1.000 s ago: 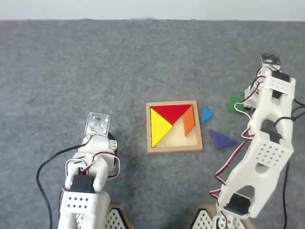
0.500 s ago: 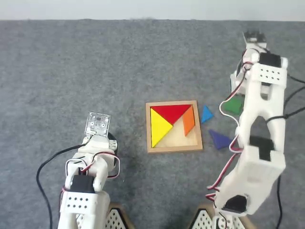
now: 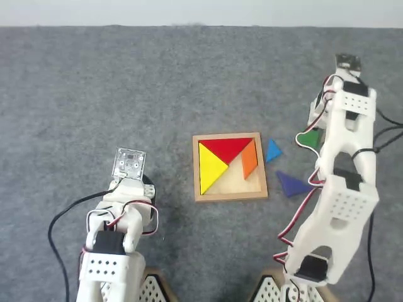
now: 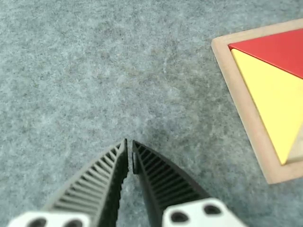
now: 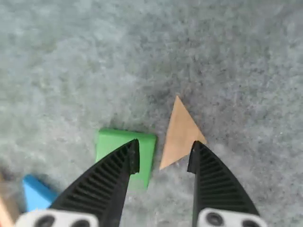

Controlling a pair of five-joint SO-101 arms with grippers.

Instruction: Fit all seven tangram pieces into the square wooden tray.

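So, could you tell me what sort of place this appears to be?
Probably a robotics lab bench: a left arm and right arm at a grey felt-covered table, with a wooden puzzle tray and a loose blue triangle.

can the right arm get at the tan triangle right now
Probably yes: the right gripper is open over the tan triangle, nothing lies on it, though the green square sits close beside one finger.

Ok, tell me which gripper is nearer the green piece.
Right. The right gripper hangs open over the green piece and a tan triangle; the left gripper sits shut over carpet, on the tray's other side.
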